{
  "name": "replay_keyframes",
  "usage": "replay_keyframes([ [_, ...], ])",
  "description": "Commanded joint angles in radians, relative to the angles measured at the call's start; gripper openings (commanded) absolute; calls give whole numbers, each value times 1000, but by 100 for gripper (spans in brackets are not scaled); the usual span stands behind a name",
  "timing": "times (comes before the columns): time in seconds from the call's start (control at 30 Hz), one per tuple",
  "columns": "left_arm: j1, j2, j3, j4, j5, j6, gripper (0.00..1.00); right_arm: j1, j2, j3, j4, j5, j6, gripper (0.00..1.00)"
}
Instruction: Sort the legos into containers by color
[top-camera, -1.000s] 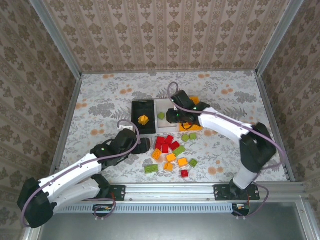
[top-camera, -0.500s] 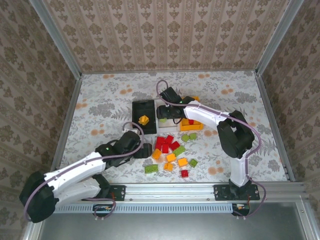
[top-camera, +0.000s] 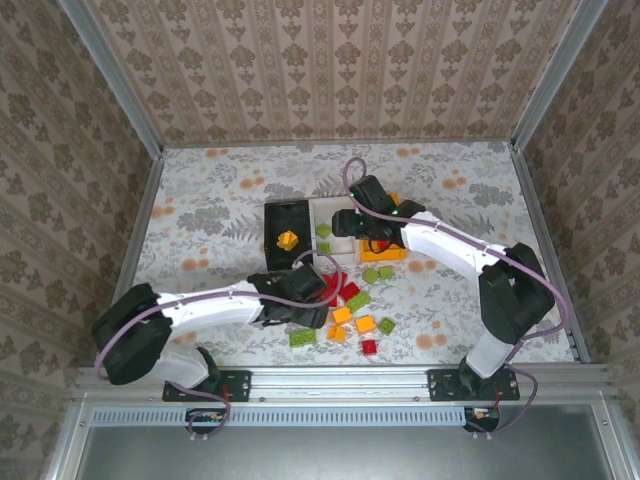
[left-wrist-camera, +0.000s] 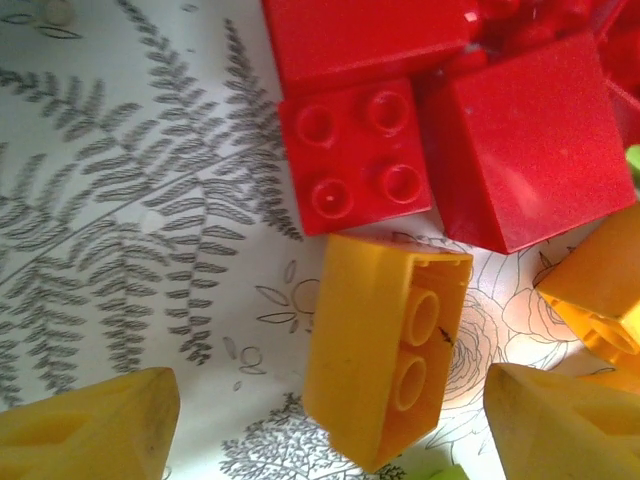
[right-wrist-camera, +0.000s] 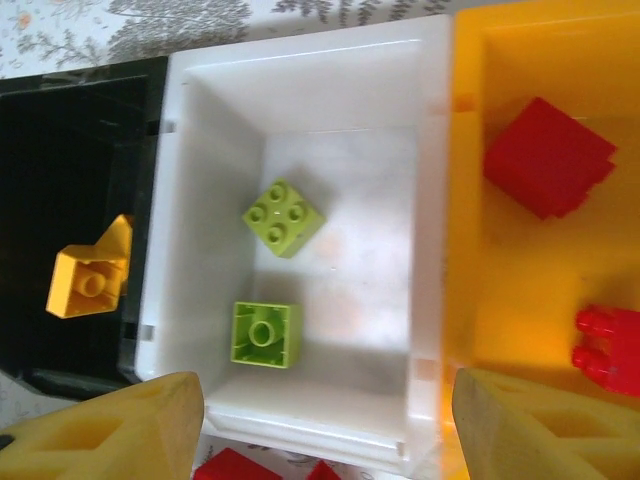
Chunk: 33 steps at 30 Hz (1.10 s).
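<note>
Grasping step: left claw (left-wrist-camera: 325, 425) spread wide astride an orange-yellow lego (left-wrist-camera: 385, 350) on the surface (left-wrist-camera: 120, 200) — next, close, lift, carry to the black bin (top-camera: 285, 212) at 11 o'clock. Right claw (right-wrist-camera: 320, 420) open, empty, above the white bin (right-wrist-camera: 340, 180).

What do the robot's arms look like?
The left arm and right arm have smooth white shells with chunky black joints. A thin purple cable loops along each. The left gripper and right gripper each have two yellow, wedge-shaped fingers.
</note>
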Motion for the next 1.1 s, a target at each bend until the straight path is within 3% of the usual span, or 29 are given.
replay_keyframes([
  [0.0, -27, 45, 38, -54, -54, 28, 78, -19, -59, -39, 21, 12, 22, 68],
  [0.33, -45, 143, 61, 0, -70, 57, 63, -48, -131, -103, 36, 3, 29, 68],
  [0.5, -46, 158, 51, 40, -80, 83, 68, -51, -144, -119, 41, -2, 30, 68],
  [0.73, -46, 170, 39, 86, -103, 116, 68, -59, -152, -128, 40, -5, 30, 68],
  [1.07, -46, 119, 5, 95, -98, 105, 38, -66, -158, -144, 44, -5, 37, 68],
])
